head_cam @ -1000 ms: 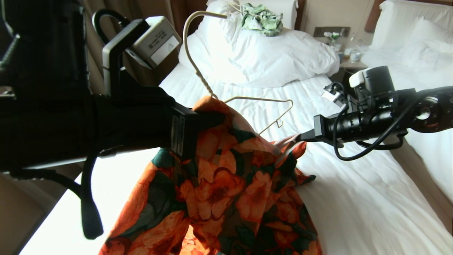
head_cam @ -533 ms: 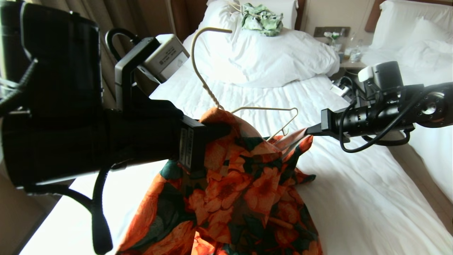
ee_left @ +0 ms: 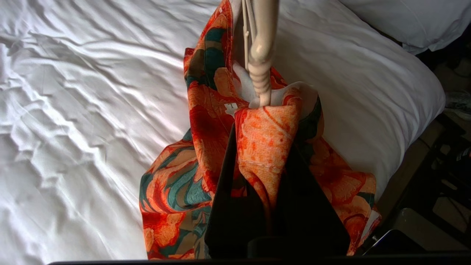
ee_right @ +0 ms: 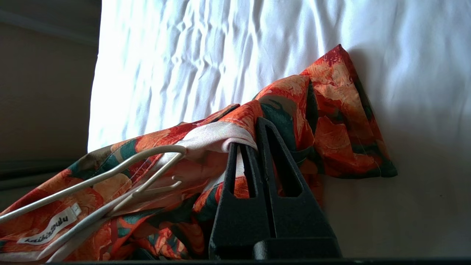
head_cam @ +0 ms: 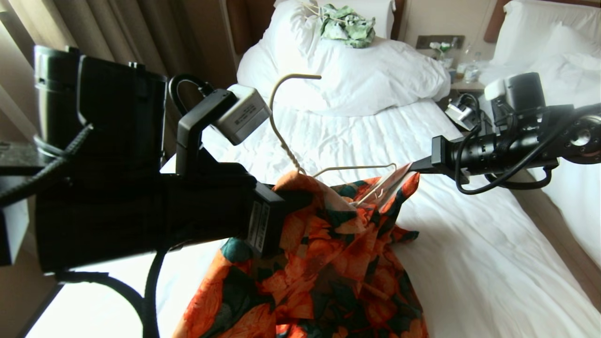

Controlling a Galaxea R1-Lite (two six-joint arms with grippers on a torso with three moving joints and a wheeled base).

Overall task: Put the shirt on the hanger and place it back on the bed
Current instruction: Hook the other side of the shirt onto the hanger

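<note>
Head view: I've lowered the left gripper, both grippers pinching shirt (head_cam: 324,263) over hanger (head_cam: 357,167); right shoulder nearly covered.

Left end effector (head_cam: 300,197) clamped, arm reaching forward; right end effector (head_cam: 409,168) pinched shut, arm extended inward.

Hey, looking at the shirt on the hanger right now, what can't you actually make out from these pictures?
- Head view: the left gripper is shut on the shirt, so the hanger shoulder on that side is buried in cloth.
- Head view: the shirt's hem is cut off by the bottom edge.
- Right wrist view: the right gripper pinches the fabric edge; whether this side is over the hanger's end is unclear.
- Right wrist view: the label's print is too small.
</note>
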